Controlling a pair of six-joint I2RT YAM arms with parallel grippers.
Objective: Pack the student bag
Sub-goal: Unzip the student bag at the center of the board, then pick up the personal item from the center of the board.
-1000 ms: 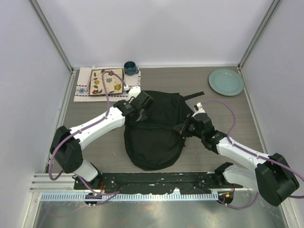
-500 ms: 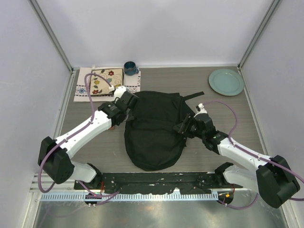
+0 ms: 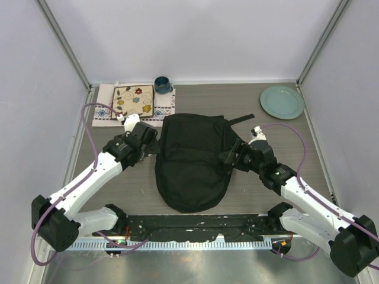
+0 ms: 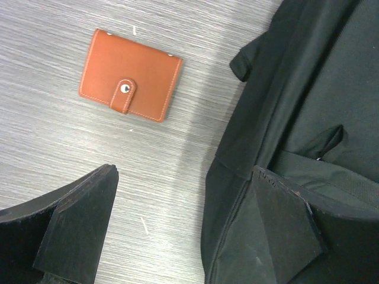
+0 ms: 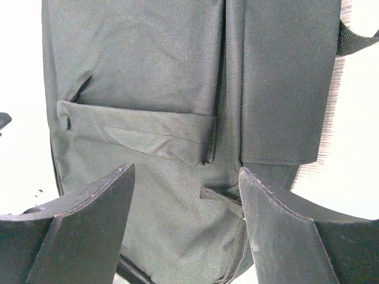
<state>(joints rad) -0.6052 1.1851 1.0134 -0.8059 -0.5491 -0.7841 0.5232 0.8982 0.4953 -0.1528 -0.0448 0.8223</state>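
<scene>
The student bag [image 3: 192, 165] lies flat in the middle of the table, black, with its straps toward the far right. My left gripper [image 3: 145, 139] hovers at the bag's upper left edge, open; in the left wrist view [image 4: 183, 177] its fingers straddle bare table and the bag's zip edge [image 4: 308, 89], holding nothing. A tan leather wallet [image 4: 130, 75] with a snap tab lies on the table just left of the bag. My right gripper [image 3: 232, 157] is open over the bag's right side; the right wrist view [image 5: 186, 174] shows the bag's pocket and a small strap loop [image 5: 148, 77] between the spread fingers.
A pale green plate [image 3: 282, 102] sits at the back right. At the back left a dark blue mug [image 3: 162, 84] stands beside a floral-patterned square [image 3: 133, 100] lying on a patterned cloth [image 3: 102, 111]. Metal frame posts and white walls flank the table.
Both grippers have gone from shut to open. The left arm has drawn back left off the bag's top; the right gripper has shifted slightly right, and the bag has settled flatter.
</scene>
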